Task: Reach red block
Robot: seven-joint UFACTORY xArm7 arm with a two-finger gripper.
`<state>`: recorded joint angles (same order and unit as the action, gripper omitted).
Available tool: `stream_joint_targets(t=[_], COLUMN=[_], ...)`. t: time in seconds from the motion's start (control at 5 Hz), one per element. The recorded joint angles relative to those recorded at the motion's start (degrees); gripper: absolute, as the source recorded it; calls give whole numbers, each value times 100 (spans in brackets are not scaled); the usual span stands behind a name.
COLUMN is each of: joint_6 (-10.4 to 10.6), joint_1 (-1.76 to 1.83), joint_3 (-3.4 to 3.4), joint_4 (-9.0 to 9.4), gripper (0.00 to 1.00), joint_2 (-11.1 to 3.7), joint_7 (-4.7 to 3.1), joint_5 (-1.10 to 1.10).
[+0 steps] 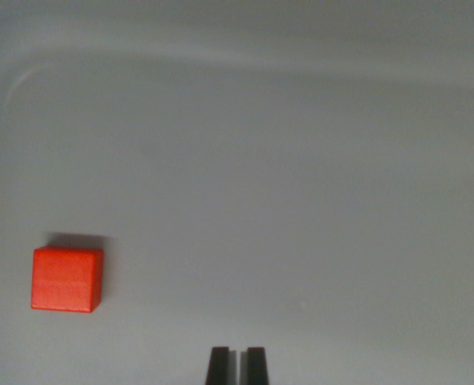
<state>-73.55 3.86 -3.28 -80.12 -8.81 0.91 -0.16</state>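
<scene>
Down at the bottom edge of the wrist view, two dark fingertips (218, 365) of the end effector (237, 366) poke up into frame, side by side, only a thin sliver of light between them. That puts the jaws all but closed, and they grip nothing at all. Only the tips show; the rest of the fingers is cut off by the frame.

Over on the wrist view's left sits the red block (66, 279), a small cube with bright orange-red faces, flat on the worktop (301, 184). It lies a little higher in the picture than the fingertips and well apart from them, with bare surface between the two. We see its top face and a narrow strip of its right side, slightly darker. A soft shadow falls just behind its far edge.

Pale grey and plain, that worktop fills the whole view. Near the top, a faint curved line runs across the picture and bends down at the upper left corner, perhaps a shallow rim or a fold in the surface; which one, I cannot tell.
</scene>
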Motion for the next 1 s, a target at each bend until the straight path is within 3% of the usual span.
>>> stream_joint_targets(t=[0.2,0.4,0.6,0.8,1.0], joint_6=[0,268,268,538,538], joint_1=[0,61,61,122,122], joint_3=[0,-50,-50,-100,-100], joint_4=[0,154,154,309,309], gripper=[0,0,0,0,0], joint_2=[0,-117,-117,-235,-235], joint_7=[0,-5,-5,-10,-10], joint_5=[0,4,4,8,8])
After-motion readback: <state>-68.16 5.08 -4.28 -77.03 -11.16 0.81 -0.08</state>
